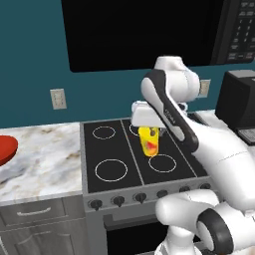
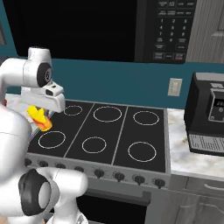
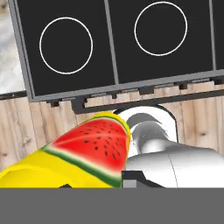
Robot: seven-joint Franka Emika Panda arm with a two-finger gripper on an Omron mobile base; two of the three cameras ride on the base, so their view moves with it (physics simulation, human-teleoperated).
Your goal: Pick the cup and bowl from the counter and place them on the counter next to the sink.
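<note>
Your gripper (image 1: 149, 133) is clamped on the yellow cup (image 1: 149, 141), held above the black stovetop (image 1: 134, 154). The red bowl (image 1: 7, 148) sits on the marble counter (image 1: 40, 159) at left.

The marble counter (image 1: 45, 154) fills the left of the left base view, over grey cabinets (image 1: 40, 219). A red bowl (image 1: 7, 148) sits on it at the left edge, partly cut off. In the right base view, the counter (image 2: 188, 153) continues at right of the black stovetop (image 2: 105, 131), bearing a dark appliance (image 2: 205, 113).
</note>
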